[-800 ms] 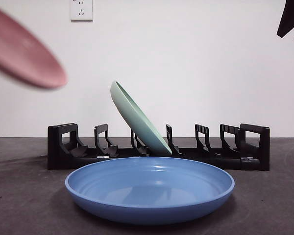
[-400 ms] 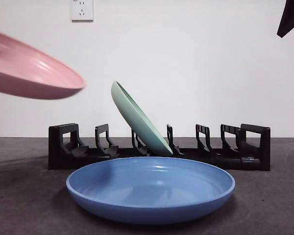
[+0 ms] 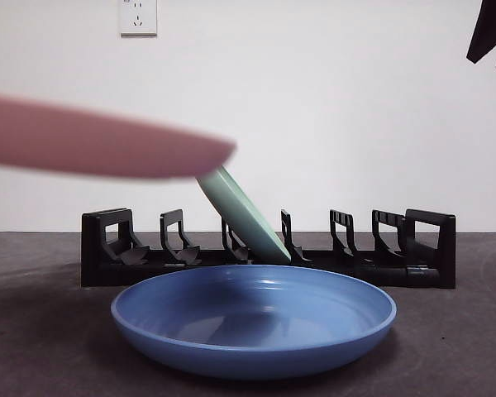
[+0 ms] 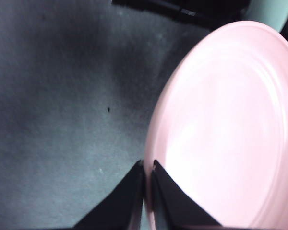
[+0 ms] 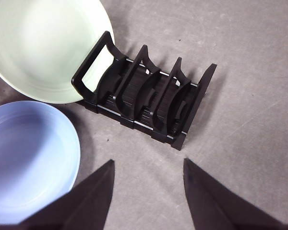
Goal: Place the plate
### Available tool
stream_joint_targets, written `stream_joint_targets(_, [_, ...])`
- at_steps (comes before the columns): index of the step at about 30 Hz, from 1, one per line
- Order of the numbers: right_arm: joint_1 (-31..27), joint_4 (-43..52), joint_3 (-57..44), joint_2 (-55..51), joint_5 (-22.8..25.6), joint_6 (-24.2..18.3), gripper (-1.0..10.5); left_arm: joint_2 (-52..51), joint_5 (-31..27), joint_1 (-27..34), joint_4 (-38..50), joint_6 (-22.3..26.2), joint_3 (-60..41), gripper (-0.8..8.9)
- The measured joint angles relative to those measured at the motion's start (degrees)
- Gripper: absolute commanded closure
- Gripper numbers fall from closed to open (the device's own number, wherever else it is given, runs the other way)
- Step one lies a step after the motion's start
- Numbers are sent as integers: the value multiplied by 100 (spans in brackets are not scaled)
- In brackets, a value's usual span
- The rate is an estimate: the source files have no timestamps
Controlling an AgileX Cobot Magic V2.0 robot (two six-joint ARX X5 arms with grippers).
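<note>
Transport stage, placement not yet made. Left gripper (image 4: 146, 175) has its jaws clenched on the rim of the pink plate (image 3: 99, 149); the wrist view shows the two black jaws nearly meeting with the plate edge between them. Front view shows that plate airborne and close to flat, blurred, entering from 9 o'clock and reaching toward centre, above the 9 o'clock half of the rack (image 3: 269, 252). Its leading edge overlaps the top of the green plate (image 3: 244, 219) in that view; contact or clearance between the two cannot be told.

Green plate is already seated in a middle slot, leaning toward 9 o'clock. Blue plate (image 3: 252, 318) lies flat on the worktop (image 3: 33, 331) in front of the rack, untouched.

Right gripper (image 5: 146, 191) waits high at 2 o'clock in the front view, jaws released and spread, holding nothing, looking down on the 3 o'clock end of the rack.

Judgement: pickup is done, carry is partly done. Remaining: keep the pink plate nearly flat, line it with the blue plate, lower it on, release. Slots at 9 o'clock of the green plate appear free. Risk noted: the flat pink plate could strike the green plate's upper rim
</note>
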Motion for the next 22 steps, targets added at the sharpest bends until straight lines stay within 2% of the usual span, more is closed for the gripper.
stream_joint_targets(7, [63, 0, 0, 0, 0, 0, 723, 428, -142, -501, 785, -575, -24, 802])
stream_joint_targets(15, [151, 0, 0, 0, -2, 0, 723, 1429, -870, -1104, 1019, -704, -24, 802])
stream_joint_targets(22, [151, -2, 0, 0, -2, 0, 723, 2033, -925, -1405, 1731, -885, -22, 802])
